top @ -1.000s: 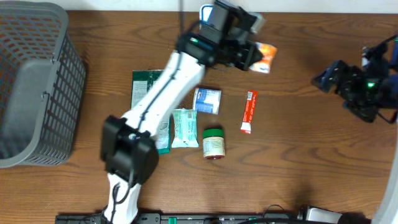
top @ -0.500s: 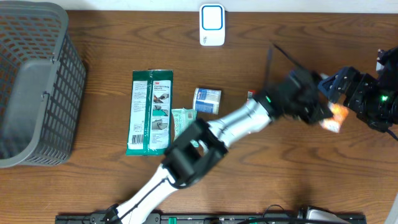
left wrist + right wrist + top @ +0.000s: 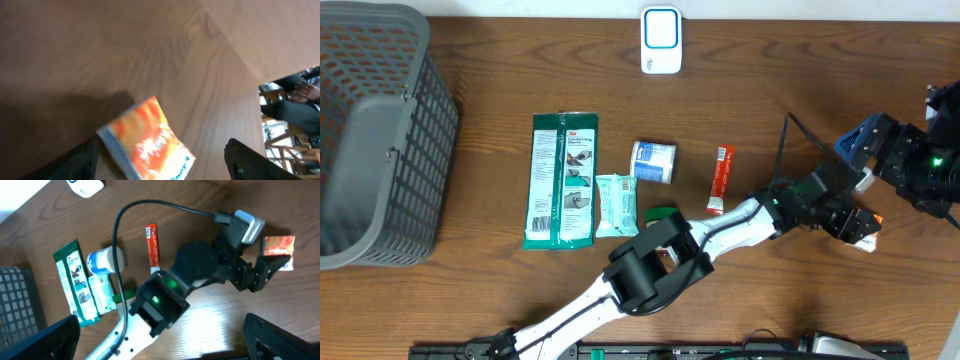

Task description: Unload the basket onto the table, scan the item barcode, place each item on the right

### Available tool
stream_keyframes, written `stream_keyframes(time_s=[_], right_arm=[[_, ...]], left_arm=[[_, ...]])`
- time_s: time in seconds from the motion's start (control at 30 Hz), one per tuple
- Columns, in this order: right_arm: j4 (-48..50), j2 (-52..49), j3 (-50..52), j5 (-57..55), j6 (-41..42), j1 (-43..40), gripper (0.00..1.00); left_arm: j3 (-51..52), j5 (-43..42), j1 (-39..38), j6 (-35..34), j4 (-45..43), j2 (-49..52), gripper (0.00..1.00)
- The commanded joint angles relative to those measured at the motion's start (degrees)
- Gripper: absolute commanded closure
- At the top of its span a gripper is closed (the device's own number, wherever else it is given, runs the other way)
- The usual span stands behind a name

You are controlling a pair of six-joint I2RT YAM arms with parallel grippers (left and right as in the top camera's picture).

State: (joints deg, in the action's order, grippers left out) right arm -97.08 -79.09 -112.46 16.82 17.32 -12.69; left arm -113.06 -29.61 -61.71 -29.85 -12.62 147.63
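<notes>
The item, an orange and white packet [image 3: 147, 140], appears to rest on the wooden table between my left gripper's [image 3: 160, 167] spread fingers, and neither finger touches it. Overhead, the left arm reaches far right and the left gripper [image 3: 845, 222] hangs over the packet [image 3: 868, 219], which also shows in the right wrist view as the packet [image 3: 279, 247]. My right gripper [image 3: 865, 150] is open and empty high over the table behind that spot, with both dark fingers [image 3: 40, 340] wide apart. The white and blue scanner [image 3: 661, 40] stands at the table's back edge.
Mid-table lie a green wipes pack [image 3: 563, 180], a small tissue pack [image 3: 616, 205], a blue and white can [image 3: 653, 160] and a red tube [image 3: 721, 178]. A green-lidded jar [image 3: 660, 213] is partly under the left arm. A grey mesh basket [image 3: 370, 130] stands far left.
The left arm swung from beside the scanner to the right side with the packet in its grip. Its jaws have now opened, and the packet lies free between them.
</notes>
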Motion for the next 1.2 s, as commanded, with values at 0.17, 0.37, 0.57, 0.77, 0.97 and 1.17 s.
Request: stream_keyframes(time_s=[0.17, 0.37, 0.57, 0.77, 0.97, 1.17], right_arm=[[-0.20, 0.44, -0.68, -2.36, -3.28, -0.44, 0.01], [-0.22, 0.44, -0.46, -7.76, -3.26, -0.44, 0.01], [-0.13, 0.46, 5.68, -7.80, -1.88, -0.33, 0.01], [4.68, 0.46, 22.62, -8.00, -0.59, -0.35, 0.99], [16.72, 0.44, 43.69, -11.98, 6.84, -0.42, 0.99], [34.42, 0.39, 58.75, -29.86, 15.50, -0.39, 0.99]], left_arm=[[-1.99, -4.87, 5.25, 1.05, 1.95, -5.01, 0.19], [-1.99, -4.92, 10.40, 1.07, 13.11, -15.47, 0.19], [-1.99, -4.92, 16.28, 3.63, 35.67, -26.88, 0.19], [-1.99, -3.58, 17.70, 18.34, 59.80, -32.89, 0.59], [-1.81, 13.07, 17.73, 26.43, 75.10, -33.20, 0.87], [-1.81, 34.51, 17.86, 26.40, 81.37, -33.20, 0.87]])
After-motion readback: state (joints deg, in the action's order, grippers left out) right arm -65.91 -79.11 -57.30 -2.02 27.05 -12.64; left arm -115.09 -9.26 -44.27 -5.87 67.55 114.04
